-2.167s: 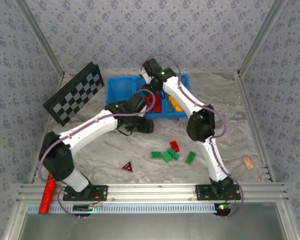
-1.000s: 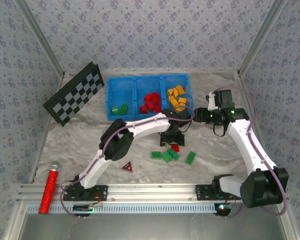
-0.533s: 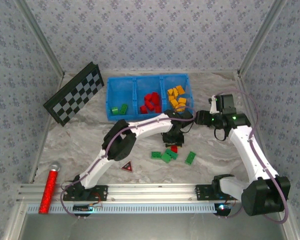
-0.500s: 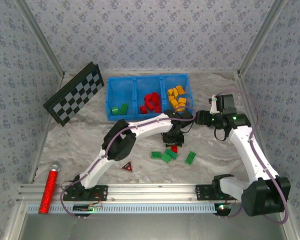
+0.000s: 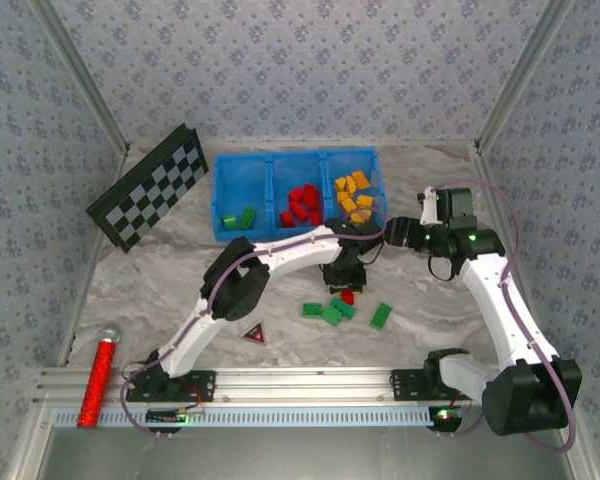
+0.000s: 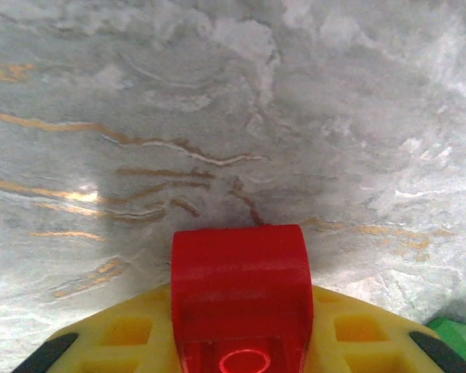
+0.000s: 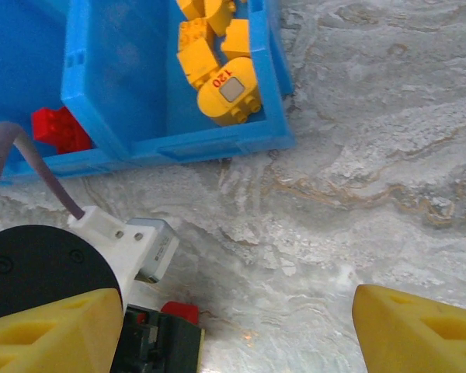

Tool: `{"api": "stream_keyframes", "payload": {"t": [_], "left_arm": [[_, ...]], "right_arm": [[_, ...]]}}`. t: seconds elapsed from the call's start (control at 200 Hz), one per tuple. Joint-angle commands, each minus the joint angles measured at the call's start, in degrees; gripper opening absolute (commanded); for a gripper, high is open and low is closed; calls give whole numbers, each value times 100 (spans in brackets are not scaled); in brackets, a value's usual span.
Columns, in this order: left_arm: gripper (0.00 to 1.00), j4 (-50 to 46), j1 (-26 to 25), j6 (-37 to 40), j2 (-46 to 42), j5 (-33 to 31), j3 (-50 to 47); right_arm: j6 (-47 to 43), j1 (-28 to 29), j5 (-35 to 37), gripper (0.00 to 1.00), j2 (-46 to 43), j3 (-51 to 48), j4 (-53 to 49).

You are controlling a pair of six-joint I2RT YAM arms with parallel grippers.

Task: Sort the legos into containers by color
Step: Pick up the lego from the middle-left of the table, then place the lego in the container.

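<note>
1. My left end effector (image 6: 241, 342) is clamped on a red lego (image 6: 239, 280), low over the desk (image 6: 295, 116).
2. A green lego (image 6: 460, 342) lies just right of it.
3. My right end effector (image 7: 237, 334) stands wide apart. Ahead and left of it, the blue bin (image 7: 210, 144) holds orange-yellow legos (image 7: 217, 81) in its end compartment.
</note>
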Motion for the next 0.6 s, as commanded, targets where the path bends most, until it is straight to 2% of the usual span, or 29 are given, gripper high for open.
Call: {"api": "stream_keyframes", "payload": {"t": [0.0,0.265,0.36,0.595], "left_arm": [[16,61,221,92,-343,-426,-140],[15,-82,754,465,-940,-1159,51],[15,-282,958,719,-1052,-1468,416],[15,-285,1602,1343,-910,-1917,1152]], "right_arm": [[14,53,-383,80,-51,258,100],[-168,75,-533,81,-154,238,-143],[-217,83,-456,81,-192,151,-216],[-217,75,-290,81,-243,-13,-268]]}}
